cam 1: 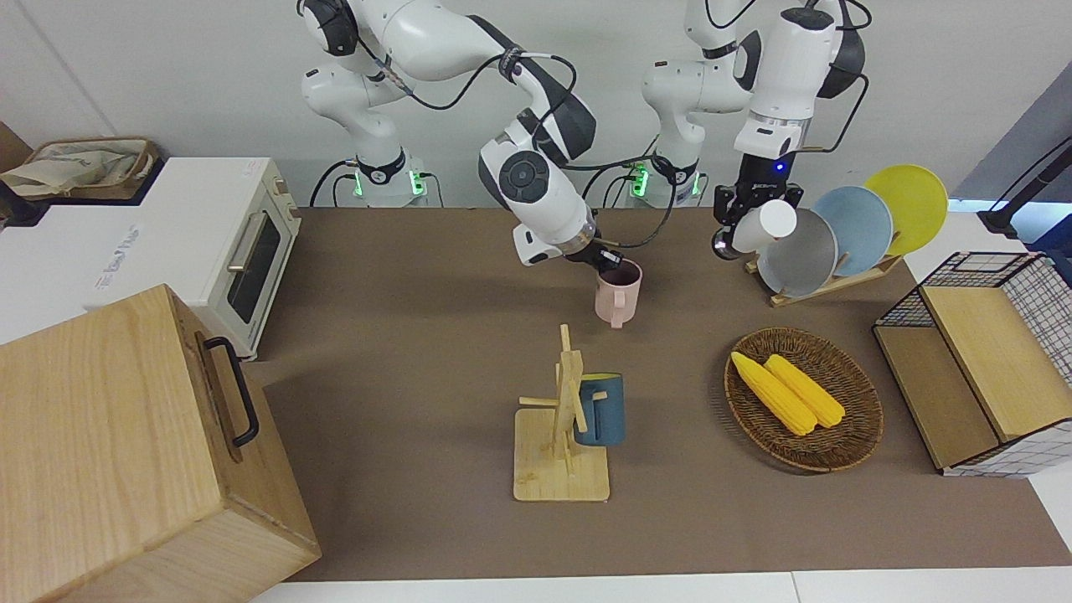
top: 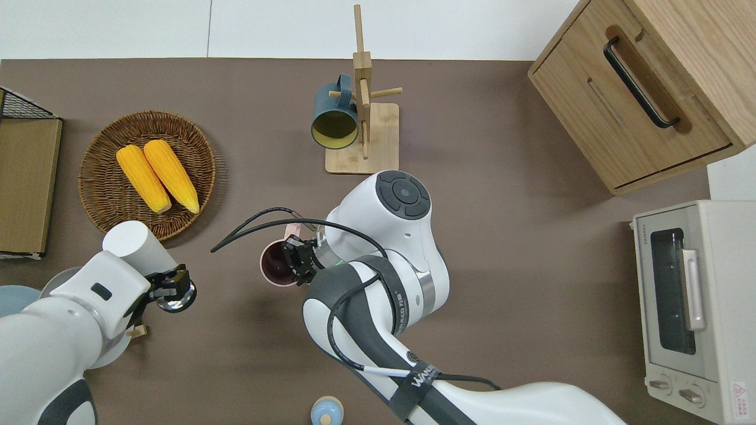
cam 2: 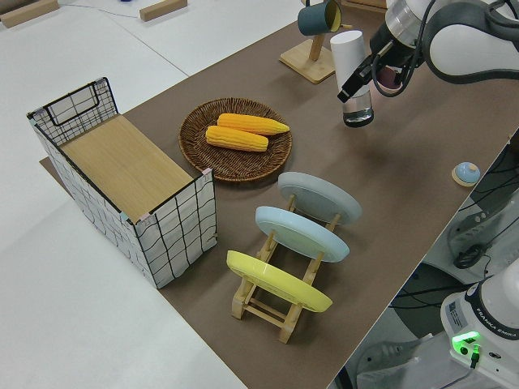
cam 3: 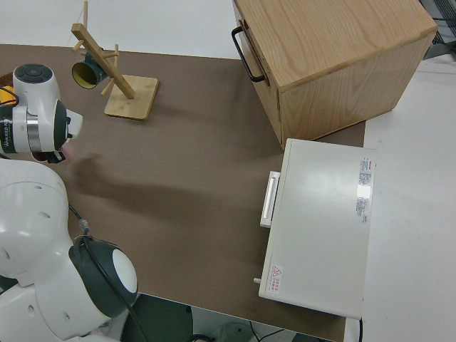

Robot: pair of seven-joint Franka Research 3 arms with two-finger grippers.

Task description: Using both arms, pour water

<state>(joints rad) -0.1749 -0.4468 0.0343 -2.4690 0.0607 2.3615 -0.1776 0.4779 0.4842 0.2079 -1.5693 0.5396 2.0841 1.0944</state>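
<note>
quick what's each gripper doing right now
Left gripper: shut on the white bottle, held in the air.
Right gripper: shut on the pink mug's rim.

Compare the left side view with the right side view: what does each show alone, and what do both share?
Left side only: plate rack, wire crate, left gripper holding the white bottle. Right side only: toaster oven, wooden box. Both: corn basket, mug stand with the blue mug, brown table.
</note>
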